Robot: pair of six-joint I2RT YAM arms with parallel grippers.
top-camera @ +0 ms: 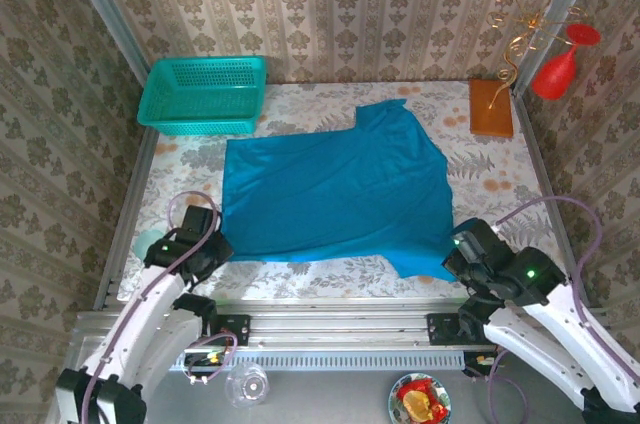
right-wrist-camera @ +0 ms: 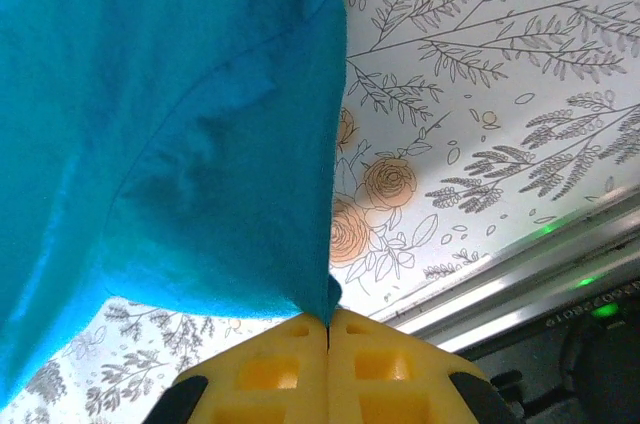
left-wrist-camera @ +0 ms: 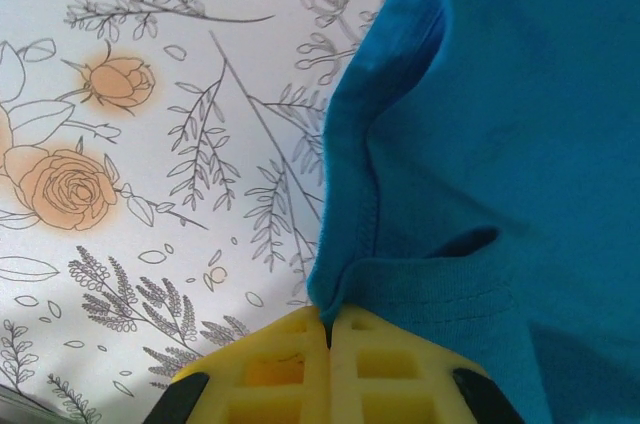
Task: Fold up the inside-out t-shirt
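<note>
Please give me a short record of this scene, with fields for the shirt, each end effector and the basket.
t-shirt: teal-blue, spread out on the table, its near corners lifted
left end effector: shut on the near left corner of the t-shirt
right end effector: shut on its near right corner
basket: turquoise mesh, at the far left of the table
fold: no fold visible yet

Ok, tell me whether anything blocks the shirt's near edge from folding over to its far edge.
Nothing visible does. The left claw and right claw are each shut on a near corner of the t-shirt, and its surface lies bare. The mesh basket sits beyond its far-left corner, the orange block far right.
</note>
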